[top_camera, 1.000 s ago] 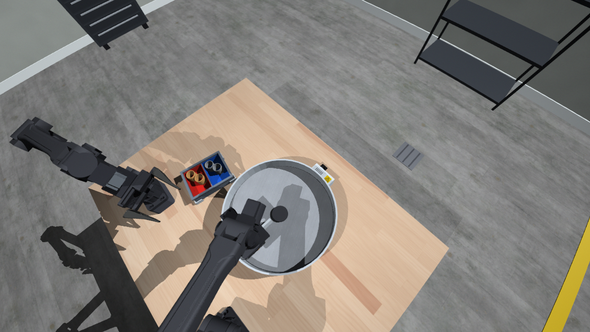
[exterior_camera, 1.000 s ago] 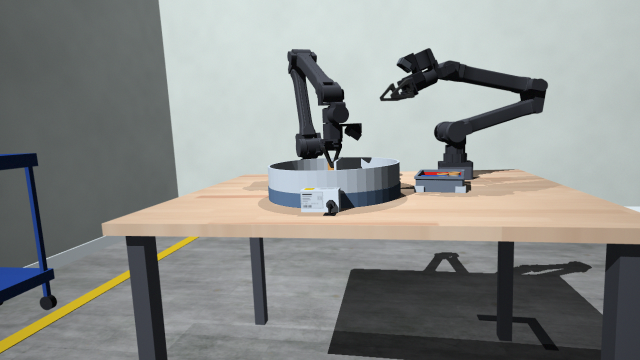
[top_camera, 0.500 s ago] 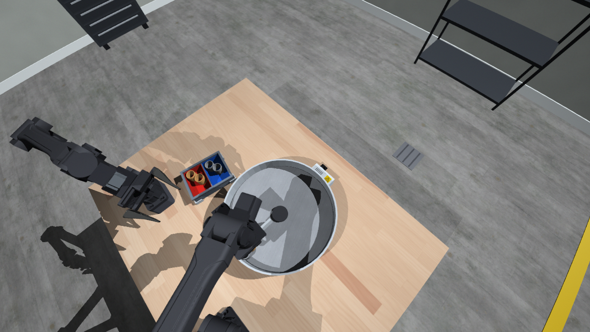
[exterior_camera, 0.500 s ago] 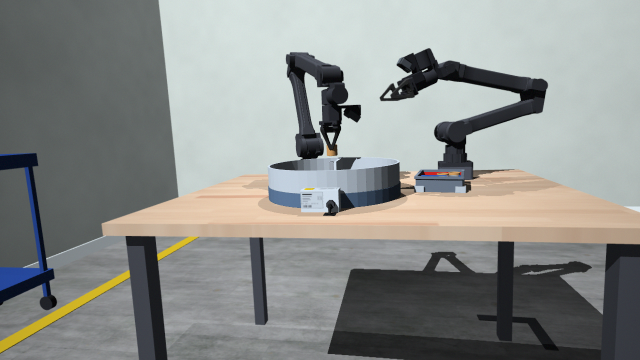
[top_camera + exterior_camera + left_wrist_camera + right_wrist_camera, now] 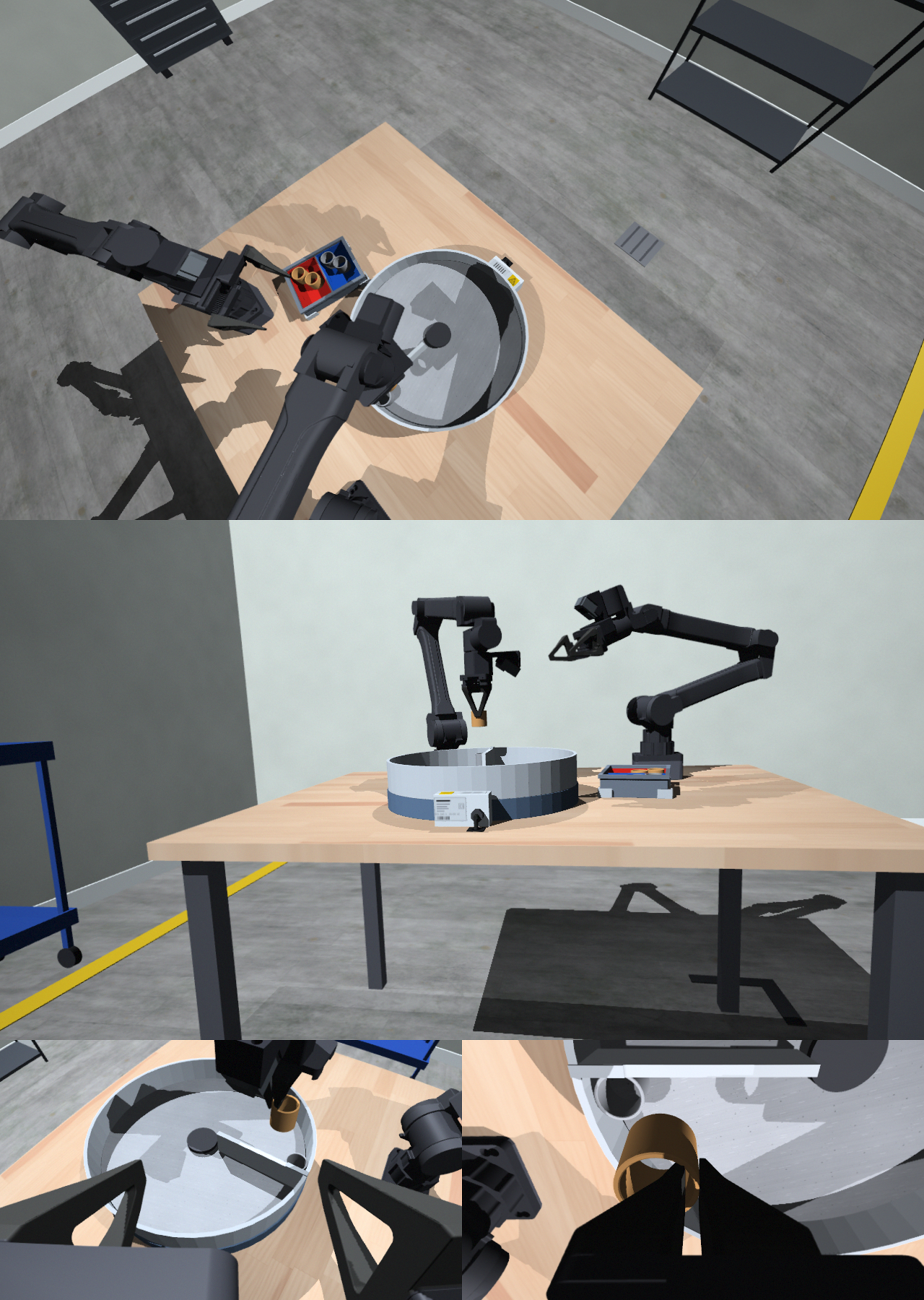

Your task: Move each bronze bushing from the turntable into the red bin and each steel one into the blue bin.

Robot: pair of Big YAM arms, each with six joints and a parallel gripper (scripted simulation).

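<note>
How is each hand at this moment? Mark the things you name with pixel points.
Left hand [image 5: 263, 302] [image 5: 232, 1166]: open, holding nothing.
Right hand [image 5: 478, 716] [image 5: 691, 1164]: closed on the wall of a bronze bushing [image 5: 478, 721] [image 5: 284, 1120] [image 5: 662, 1135].

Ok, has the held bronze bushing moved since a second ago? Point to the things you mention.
Yes: upward. In the exterior view the bushing [image 5: 478, 719] [image 5: 284, 1117] [image 5: 662, 1135] hangs above the turntable's rim [image 5: 481, 757] [image 5: 86, 1152] [image 5: 597, 1135]; earlier the rim partly hid it.
</note>
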